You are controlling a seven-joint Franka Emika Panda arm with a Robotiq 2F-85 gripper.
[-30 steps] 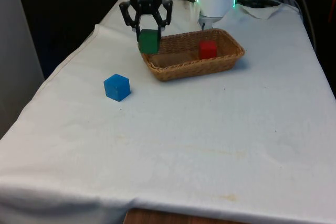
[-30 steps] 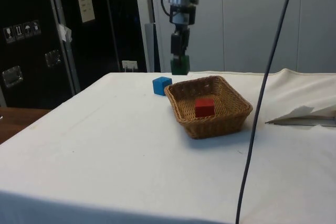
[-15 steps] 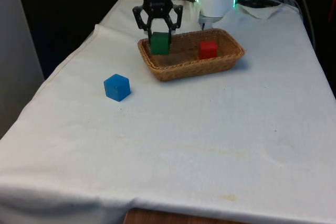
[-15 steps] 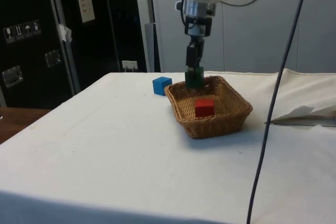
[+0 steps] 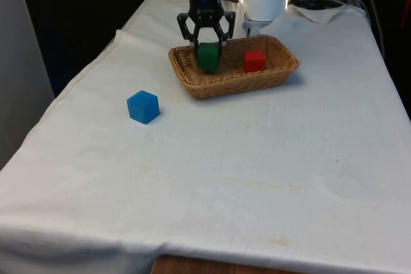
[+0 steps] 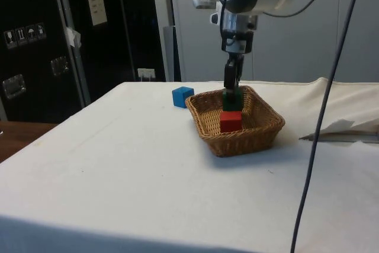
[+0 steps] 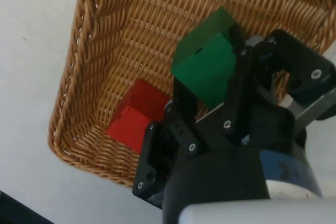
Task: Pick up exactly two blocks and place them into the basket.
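Fingers (image 7: 176, 95) clamped on opposite flat faces of green block (image 5: 207, 56), held over wicker basket (image 5: 279, 74) interior beside red block (image 5: 254, 60); blue block (image 5: 142, 106) on counter (image 5: 257, 158) well outside basket; blocks likely light, rigid.

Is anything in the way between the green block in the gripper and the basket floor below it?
Nothing visible. The gripper holds the green block over bare wicker inside the basket; the red block sits apart, toward the front view's right.
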